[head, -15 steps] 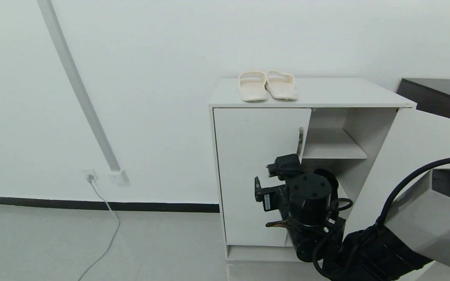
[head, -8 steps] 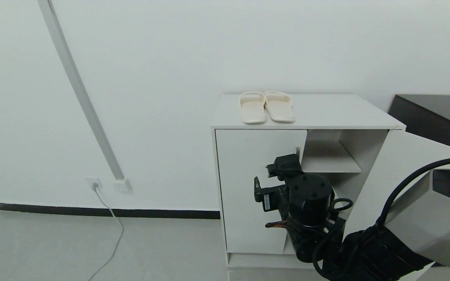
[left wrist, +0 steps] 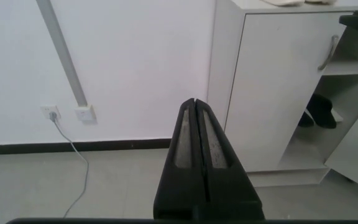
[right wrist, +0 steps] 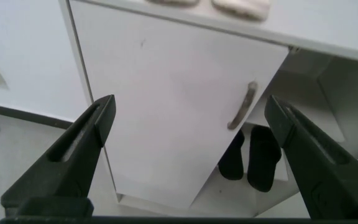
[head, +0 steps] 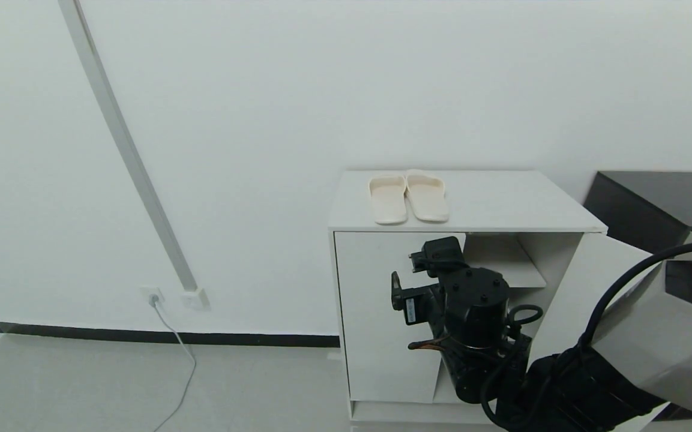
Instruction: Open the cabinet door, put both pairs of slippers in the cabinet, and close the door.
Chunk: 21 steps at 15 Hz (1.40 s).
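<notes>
A white cabinet [head: 502, 204] stands against the wall. Its right door [head: 583, 288] is swung open and its left door [head: 376, 312] is closed. A cream pair of slippers [head: 409, 198] lies on the cabinet top. A black pair of slippers [right wrist: 250, 155] stands inside on the lower shelf, also seen as black slippers [left wrist: 321, 112] in the left wrist view. My right gripper [right wrist: 189, 106] is open, empty, and faces the closed door's handle [right wrist: 241, 107] from a short way off. My left gripper [left wrist: 194, 104] is shut on nothing, out over the floor left of the cabinet.
A dark piece of furniture [head: 658, 198] stands right of the cabinet, behind the open door. A wall socket with a trailing cable [head: 156, 300] and a slanted grey conduit [head: 123, 144] are to the left. Bare floor [head: 111, 384] lies left of the cabinet.
The whole head picture has shifted, with the cabinet and slippers lower in it, so the camera has moved. My right arm now stands higher against the cabinet front.
</notes>
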Tool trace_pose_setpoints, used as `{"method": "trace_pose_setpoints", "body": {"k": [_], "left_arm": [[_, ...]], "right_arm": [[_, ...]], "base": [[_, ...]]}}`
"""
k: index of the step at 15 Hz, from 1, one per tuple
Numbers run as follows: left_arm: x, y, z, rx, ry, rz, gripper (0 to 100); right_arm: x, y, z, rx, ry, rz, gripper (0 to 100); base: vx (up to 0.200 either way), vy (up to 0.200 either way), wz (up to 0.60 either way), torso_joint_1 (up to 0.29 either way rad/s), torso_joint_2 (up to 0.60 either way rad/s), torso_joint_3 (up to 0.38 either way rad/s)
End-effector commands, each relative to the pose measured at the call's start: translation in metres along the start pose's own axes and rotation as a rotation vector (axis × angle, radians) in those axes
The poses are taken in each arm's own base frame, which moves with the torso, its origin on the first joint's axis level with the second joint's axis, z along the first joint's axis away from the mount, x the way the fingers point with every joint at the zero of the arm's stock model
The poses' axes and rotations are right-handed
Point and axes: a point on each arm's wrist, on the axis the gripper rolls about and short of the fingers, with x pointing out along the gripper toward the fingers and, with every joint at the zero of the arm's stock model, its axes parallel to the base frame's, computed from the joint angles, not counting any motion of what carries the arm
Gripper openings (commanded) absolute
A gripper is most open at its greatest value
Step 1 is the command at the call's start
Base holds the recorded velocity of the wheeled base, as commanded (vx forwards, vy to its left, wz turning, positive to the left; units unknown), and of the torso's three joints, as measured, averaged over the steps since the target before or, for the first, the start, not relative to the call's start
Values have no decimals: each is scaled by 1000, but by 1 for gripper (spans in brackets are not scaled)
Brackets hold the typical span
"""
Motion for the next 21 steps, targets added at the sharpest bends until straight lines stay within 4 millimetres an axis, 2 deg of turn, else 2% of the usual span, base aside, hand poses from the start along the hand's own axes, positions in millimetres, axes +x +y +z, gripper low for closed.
{"method": "trace_pose_setpoints", "body": {"k": [1, 6, 11, 13, 16, 18, 21], "left_arm": [[0, 0, 0, 0, 0, 0, 0], [0, 0, 0, 0, 1, 0, 0], [0, 0, 0, 0, 1, 0, 0], [0, 0, 0, 0, 1, 0, 0], [0, 0, 0, 1, 0, 0, 0], [0, 0, 0, 3, 1, 0, 0], [0, 0, 0, 1, 1, 0, 0]], "right_arm": [[0, 0, 0, -1, 1, 0, 100], [0, 0, -1, -2, 2, 1, 100], [9, -8, 0, -12, 2, -7, 100], [18, -13, 0, -26, 75, -27, 100], [24, -7, 11, 83, 207, -44, 100], [29, -6, 17, 141, 245, -58, 100], [32, -6, 12, 144, 254, -58, 100]], "base": [[0, 0, 0, 256, -583, -325], [0, 0, 0, 246, -551, -303], [0, 0, 0, 181, -386, -213], [0, 0, 0, 171, -364, -193], [0, 0, 0, 167, -357, -188], [0, 0, 0, 68, -154, -83], [0, 0, 0, 0, 0, 0]]}}
